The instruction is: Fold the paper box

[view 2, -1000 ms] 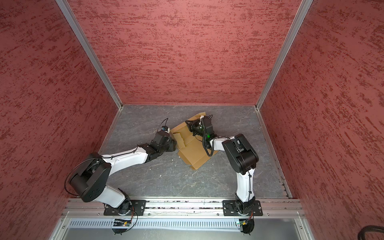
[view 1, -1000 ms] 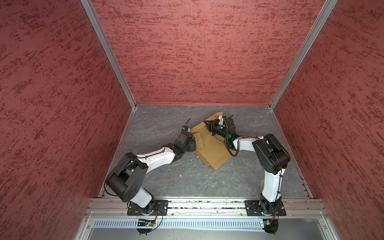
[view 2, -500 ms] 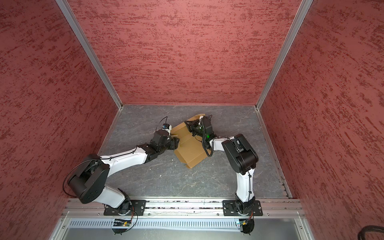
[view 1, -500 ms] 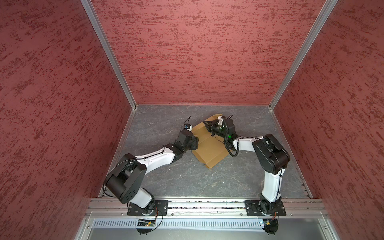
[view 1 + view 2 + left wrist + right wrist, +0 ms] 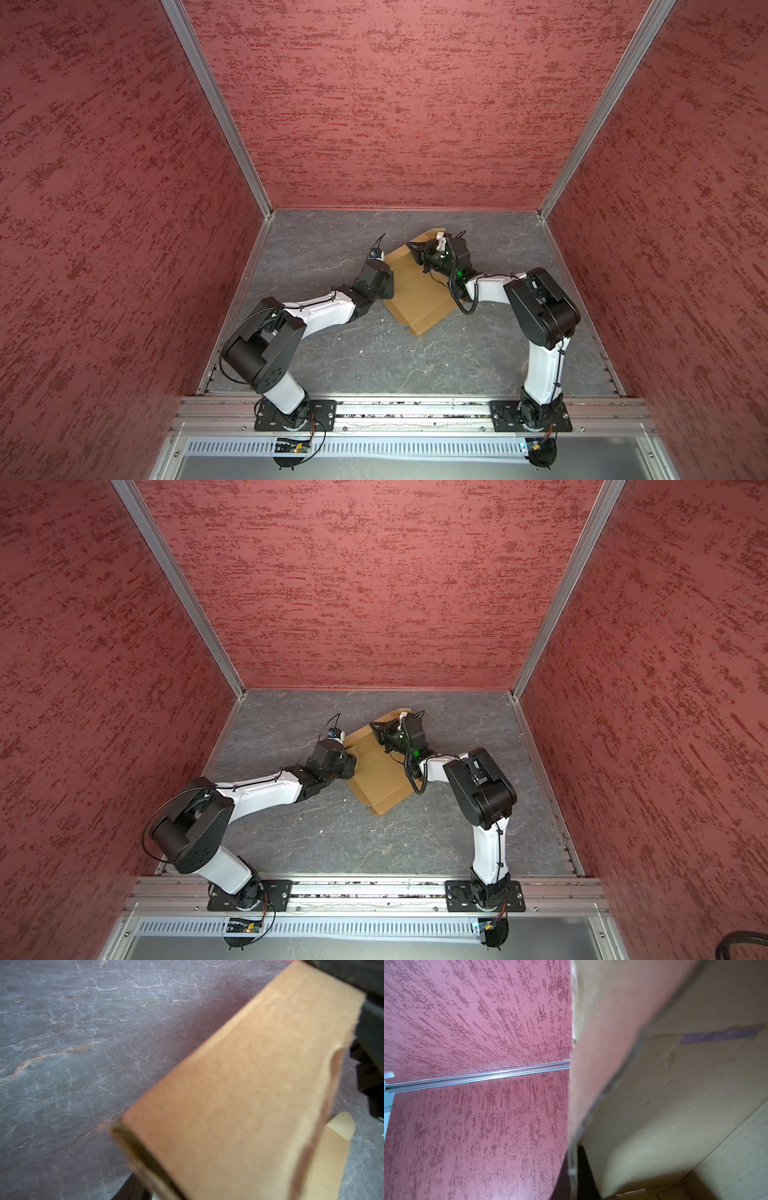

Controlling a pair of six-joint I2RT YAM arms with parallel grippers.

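Note:
The tan paper box point(image 5: 417, 291) point(image 5: 380, 779) lies part-folded on the grey floor in both top views. My left gripper point(image 5: 388, 284) point(image 5: 351, 766) presses against its left side. In the left wrist view a blurred cardboard wall point(image 5: 239, 1105) covers the jaws, and only a dark finger point(image 5: 133, 1188) shows under its edge. My right gripper point(image 5: 415, 249) point(image 5: 376, 731) is at the box's far end. In the right wrist view it point(image 5: 572, 1176) is shut on the thin edge of a raised flap point(image 5: 602, 1064), with the box's inside point(image 5: 685, 1095) beyond.
Red textured walls point(image 5: 395, 124) close in the cell on three sides, with aluminium corner posts point(image 5: 220, 108). The marbled grey floor point(image 5: 374, 357) runs forward to a metal rail point(image 5: 415, 409) that carries both arm bases.
My left arm has pushed right into the box, and the flap that lay inward at its left side is now mostly out of sight. The left jaws have narrowed. The right arm holds still.

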